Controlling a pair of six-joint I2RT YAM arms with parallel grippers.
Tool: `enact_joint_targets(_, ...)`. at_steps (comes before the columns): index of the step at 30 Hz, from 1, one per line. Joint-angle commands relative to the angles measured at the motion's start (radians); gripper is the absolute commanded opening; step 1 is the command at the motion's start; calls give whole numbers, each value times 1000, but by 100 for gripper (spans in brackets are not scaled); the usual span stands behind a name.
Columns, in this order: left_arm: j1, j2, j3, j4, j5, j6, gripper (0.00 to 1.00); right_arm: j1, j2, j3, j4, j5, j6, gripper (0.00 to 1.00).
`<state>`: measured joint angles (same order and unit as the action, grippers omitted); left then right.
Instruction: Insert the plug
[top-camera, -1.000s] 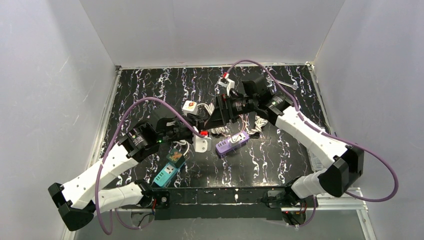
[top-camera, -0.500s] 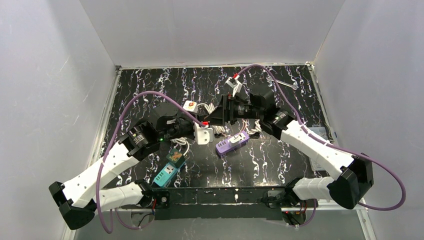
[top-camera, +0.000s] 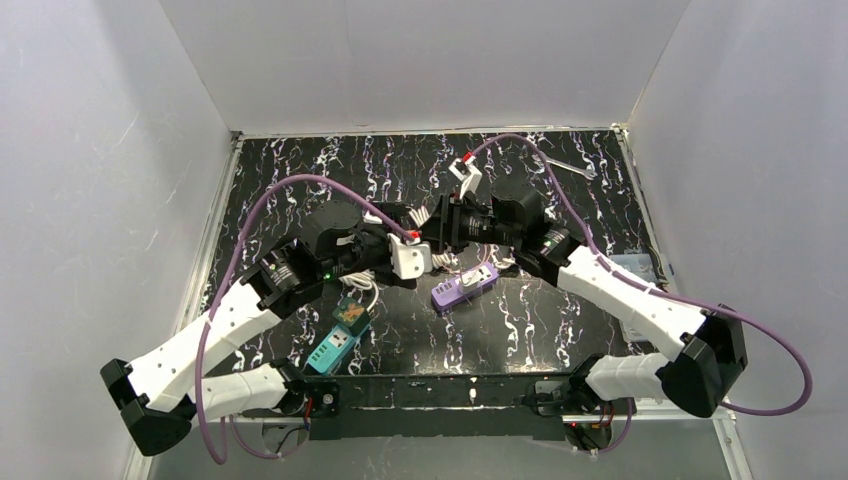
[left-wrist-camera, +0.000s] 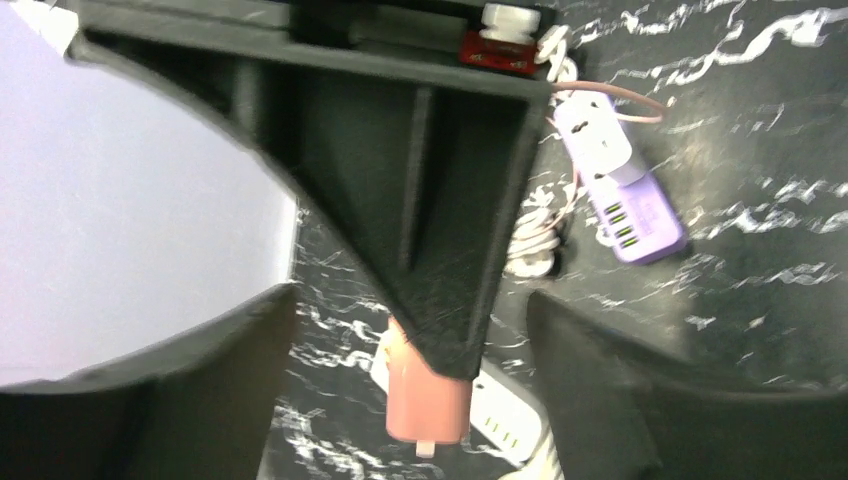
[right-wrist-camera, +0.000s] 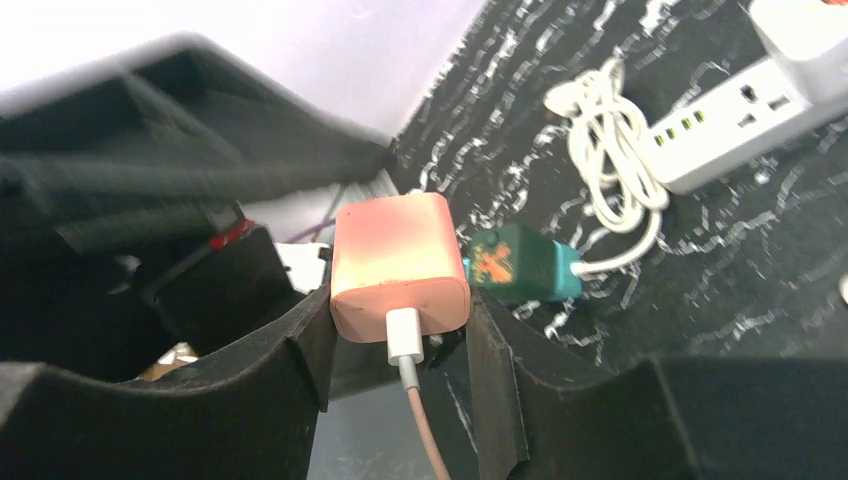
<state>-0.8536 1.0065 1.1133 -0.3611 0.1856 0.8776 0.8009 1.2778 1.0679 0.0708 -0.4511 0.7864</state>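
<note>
The pink plug (right-wrist-camera: 400, 262) hangs in the air between the two arms, with a white connector and pink cable (right-wrist-camera: 420, 420) coming out of its near end. My right gripper (right-wrist-camera: 400, 320) is shut on the plug, one black finger against each side. My left gripper (left-wrist-camera: 410, 395) stands open around the plug (left-wrist-camera: 428, 405), its fingers (left-wrist-camera: 150, 400) well clear on both sides. The right gripper's black finger hides the plug's upper part in the left wrist view. From above, the two grippers (top-camera: 420, 245) meet nose to nose over the middle of the table.
A purple power strip (top-camera: 465, 285) lies just below the grippers and a white power strip (right-wrist-camera: 740, 110) near it. A teal power strip (top-camera: 335, 345) lies front left, beside a teal adapter (right-wrist-camera: 520, 265) and a coiled white cable (right-wrist-camera: 610, 150). A wrench (top-camera: 575, 168) lies back right.
The right gripper has closed on the plug. The left gripper has opened and let it go. Both grippers stayed together mid-table.
</note>
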Motion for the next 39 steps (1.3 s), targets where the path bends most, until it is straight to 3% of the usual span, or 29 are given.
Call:
enact_joint_targets(1,-6,-8,20,17,-10,-35,98,-22,-64,65,-235,90,-129,33)
enact_joint_targets(5,-6,-31,2,-20,-30,-55,98,-113,-75,144,-470,104,-243,32)
enact_joint_targets(10,-6,-84,-41,-81,-32,-86,98,-256,-30,284,-880,191,-479,31)
enact_joint_targets(15,-5,-89,-63,-167,-40,-159,98,-279,64,353,-1128,353,-590,24)
enact_joint_targets(18,-4,-100,-81,-186,-31,-178,98,-279,88,350,-1170,440,-601,25)
enact_joint_targets(23,-2,-97,-88,-200,-23,-184,98,-279,145,326,-1173,424,-614,27)
enact_joint_targets(30,1,-80,-72,-210,-8,-202,98,-263,202,265,-1095,376,-625,28)
enact_joint_targets(39,10,-67,-60,-232,0,-216,98,-205,278,222,-995,446,-613,25)
